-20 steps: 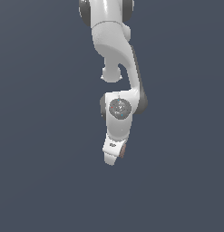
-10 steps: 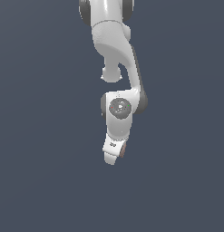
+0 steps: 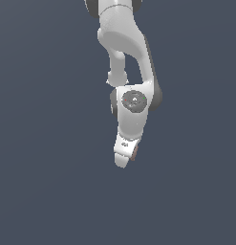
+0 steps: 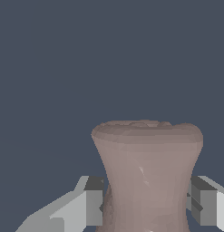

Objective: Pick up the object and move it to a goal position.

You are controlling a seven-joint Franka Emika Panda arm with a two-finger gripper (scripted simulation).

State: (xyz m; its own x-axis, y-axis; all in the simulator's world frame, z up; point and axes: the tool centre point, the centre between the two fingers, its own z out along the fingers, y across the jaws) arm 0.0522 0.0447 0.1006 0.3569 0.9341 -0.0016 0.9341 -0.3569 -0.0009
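Note:
In the wrist view the reddish-brown object, pinched at the waist like a spool, stands between my two grey fingers. The pads press against its narrow waist from both sides, so my gripper is shut on it. In the exterior view the white arm hangs down over the plain dark surface. The gripper points downward at its lower end. Only a thin reddish sliver of the object shows at the hand's edge; the rest is hidden behind the hand.
A plain dark grey-blue surface fills both views. No goal marker or other object shows.

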